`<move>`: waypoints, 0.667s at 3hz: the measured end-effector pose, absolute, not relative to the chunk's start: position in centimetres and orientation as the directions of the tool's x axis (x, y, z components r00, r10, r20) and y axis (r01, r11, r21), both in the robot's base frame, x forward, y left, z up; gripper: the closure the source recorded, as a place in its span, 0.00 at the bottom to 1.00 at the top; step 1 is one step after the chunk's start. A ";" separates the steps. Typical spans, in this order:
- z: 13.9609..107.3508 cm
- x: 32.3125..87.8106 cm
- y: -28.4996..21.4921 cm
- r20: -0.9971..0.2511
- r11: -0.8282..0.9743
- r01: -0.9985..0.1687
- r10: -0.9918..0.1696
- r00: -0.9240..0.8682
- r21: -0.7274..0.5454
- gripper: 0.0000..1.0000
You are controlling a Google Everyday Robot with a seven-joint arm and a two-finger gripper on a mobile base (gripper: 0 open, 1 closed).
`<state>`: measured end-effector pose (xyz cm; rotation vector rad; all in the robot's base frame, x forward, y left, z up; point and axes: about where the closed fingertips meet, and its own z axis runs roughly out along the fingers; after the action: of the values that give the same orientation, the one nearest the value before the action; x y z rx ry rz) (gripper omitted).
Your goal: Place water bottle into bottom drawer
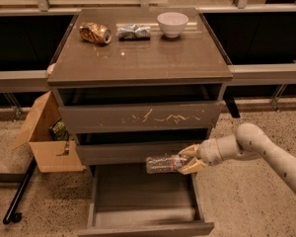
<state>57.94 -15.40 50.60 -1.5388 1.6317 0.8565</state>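
Pincer (186, 160) w/ water bottle (162, 164) over bottom drawer (138, 197); cap end hidden.

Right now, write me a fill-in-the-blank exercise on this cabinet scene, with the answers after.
The gripper is shut on the ____, held sideways above the bottom drawer. That drawer is pulled ____. On the cabinet top, the foil packet lies between the crushed can and the white ____.
Missing words: water bottle; open; bowl.
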 end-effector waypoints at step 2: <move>46.5 57.8 -16.2 -0.852 0.078 -0.997 -0.521 -0.044 0.004 1.00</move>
<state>57.79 -16.17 46.51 -1.5274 1.6551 0.8586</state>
